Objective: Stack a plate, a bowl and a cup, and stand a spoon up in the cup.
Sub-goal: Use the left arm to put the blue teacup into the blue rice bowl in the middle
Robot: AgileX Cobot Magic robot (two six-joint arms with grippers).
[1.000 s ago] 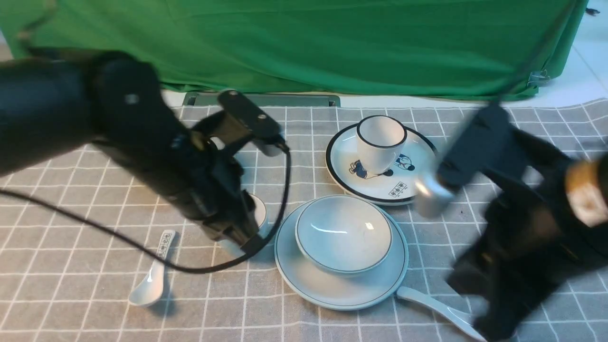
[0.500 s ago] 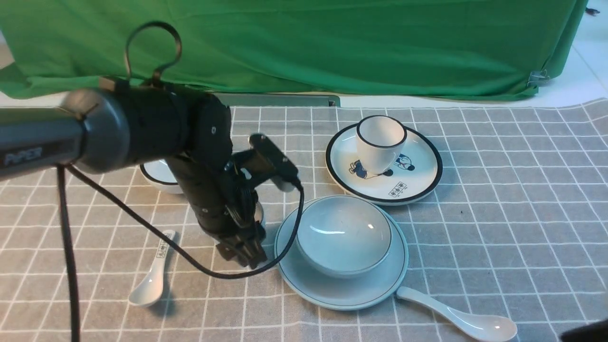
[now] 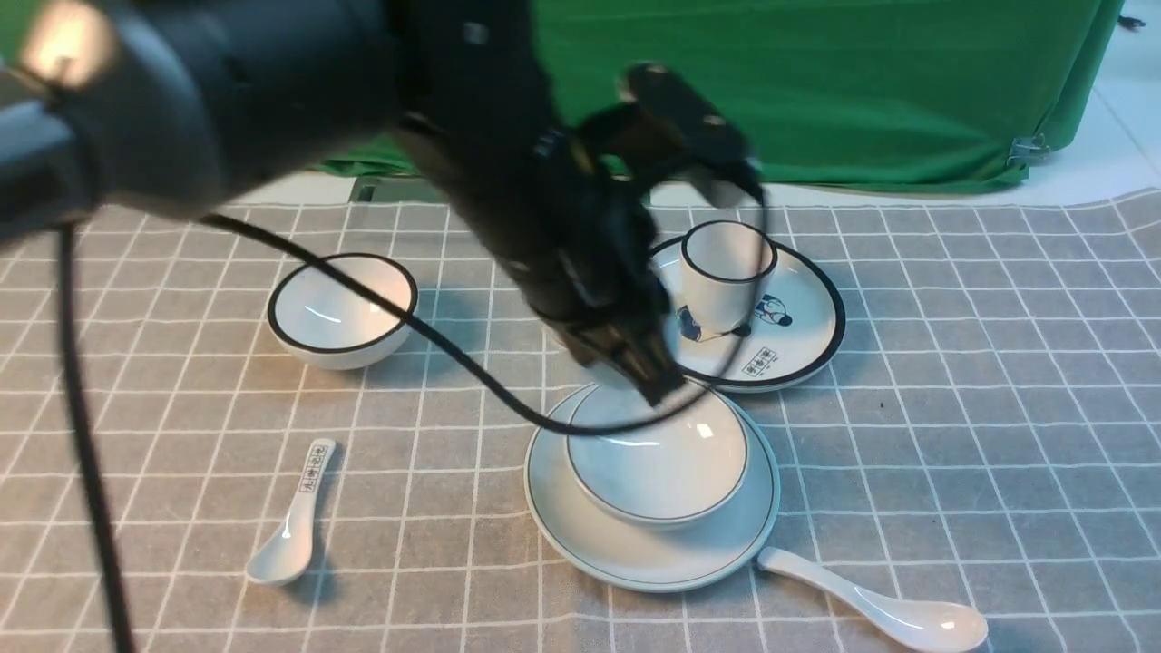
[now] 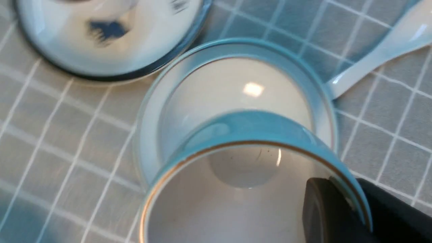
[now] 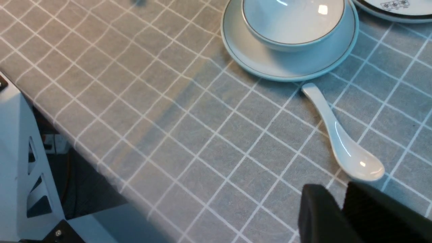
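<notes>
The pale cup (image 4: 243,128) hangs tilted just above the bowl (image 4: 229,91), and my left gripper (image 4: 354,206) is shut on its rim, one finger inside and one outside. In the front view the left gripper (image 3: 648,381) sits over the far edge of the bowl (image 3: 662,462), and the arm hides the cup. The bowl stands on the plate (image 3: 635,567). The plain white spoon (image 3: 871,608) lies on the cloth right of the plate. My right gripper (image 5: 339,190) hovers near the bowl end of the spoon (image 5: 341,141), open by a narrow gap and empty.
A cartoon plate (image 3: 789,354) with a black-rimmed cup (image 3: 726,272) sits behind the stack, close to my left arm. A black-rimmed bowl (image 3: 340,308) and a marked spoon (image 3: 295,517) lie to the left. The table's front edge (image 5: 101,158) is near the right gripper.
My left arm has risen from the cloth left of the plate and swung right over the bowl, carrying the cup. The right arm has withdrawn out of the front view.
</notes>
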